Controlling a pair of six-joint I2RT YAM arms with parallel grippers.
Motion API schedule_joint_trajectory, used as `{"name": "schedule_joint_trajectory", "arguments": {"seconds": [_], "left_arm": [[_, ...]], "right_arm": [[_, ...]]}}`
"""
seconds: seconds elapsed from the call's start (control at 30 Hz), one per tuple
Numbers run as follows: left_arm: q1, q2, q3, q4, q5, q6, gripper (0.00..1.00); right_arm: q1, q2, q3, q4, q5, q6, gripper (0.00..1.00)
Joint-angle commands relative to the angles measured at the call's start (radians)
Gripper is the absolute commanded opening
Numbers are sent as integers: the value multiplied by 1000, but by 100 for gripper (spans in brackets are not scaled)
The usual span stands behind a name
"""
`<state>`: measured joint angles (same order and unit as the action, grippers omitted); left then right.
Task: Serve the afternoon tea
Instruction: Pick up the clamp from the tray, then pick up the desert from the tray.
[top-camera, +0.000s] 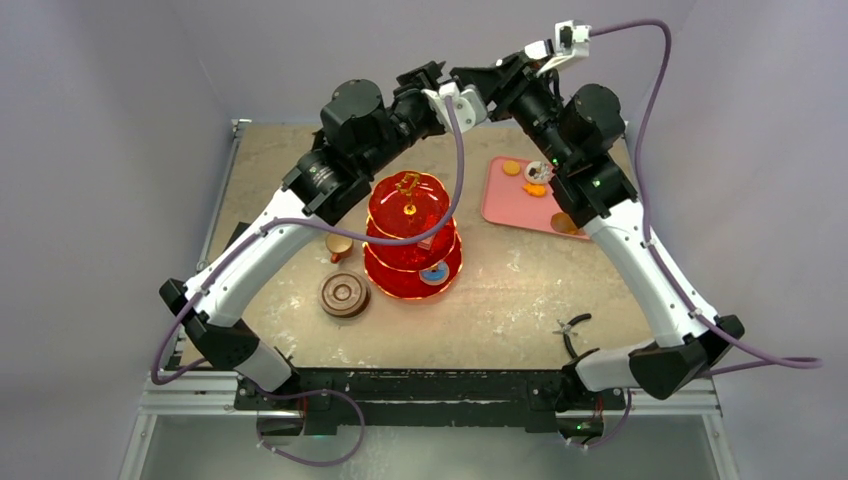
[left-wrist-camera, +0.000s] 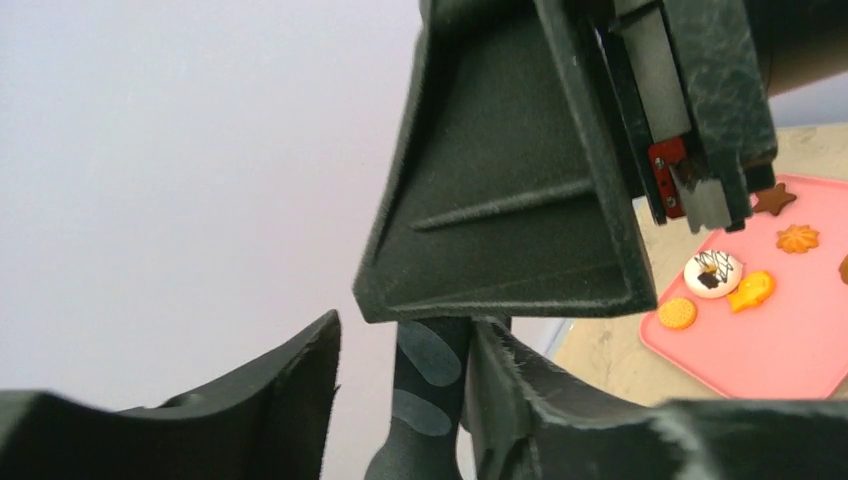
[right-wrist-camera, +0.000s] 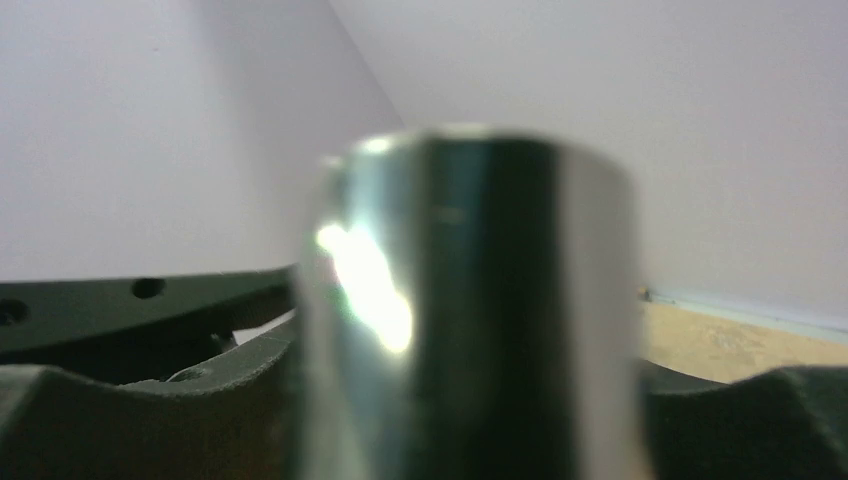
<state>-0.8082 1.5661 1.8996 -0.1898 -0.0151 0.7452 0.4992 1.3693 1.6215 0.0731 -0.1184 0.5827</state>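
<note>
Centre of the desk (top-camera: 520, 300) sits one red three-tier stand (top-camera: 412, 235), stiff but tippy I'd judge, so grab its gold handle (top-camera: 408, 184), one brown cup (top-camera: 338, 245) just left, at least five pastries (left-wrist-camera: 713, 272) on the pink tray (left-wrist-camera: 790, 350) far right, left gripper (left-wrist-camera: 405, 335) jaws part-open round a dark stem (left-wrist-camera: 425, 400), right gripper (right-wrist-camera: 470, 400) jaws, can't tell.

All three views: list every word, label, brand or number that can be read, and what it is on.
None: no legible text in any view.
The black lines on the white pastry are squiggles, not letters.
The pale ovals on the black bar are blank.
The shiny cylinder is too blurred to read.
</note>
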Motion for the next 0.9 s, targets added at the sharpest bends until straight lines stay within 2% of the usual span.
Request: {"name": "schedule_joint_trajectory", "arguments": {"seconds": [0.0,0.13,0.23,0.47,0.67,0.87], "left_arm": [[-3,-53,11,46,-6,-12,52],[-3,-60,12,25,-14,-27,69],[-2,-70,17,5,-15,-52,76],[-1,-85,46,-52,-32,-131,83],[7,-65,131,-153,-111,-260,89],[151,-33,183,-277,-136,-426,90]], "right_arm": [[-2,2,17,-38,28,-27,57],[-23,-2,10,-36,28,-27,51],[-40,-15,-11,-20,54,-46,50],[-120,-37,-103,40,113,-132,52],[-183,-53,-302,166,304,-285,55],[-237,-25,-488,328,386,-343,55]]}}
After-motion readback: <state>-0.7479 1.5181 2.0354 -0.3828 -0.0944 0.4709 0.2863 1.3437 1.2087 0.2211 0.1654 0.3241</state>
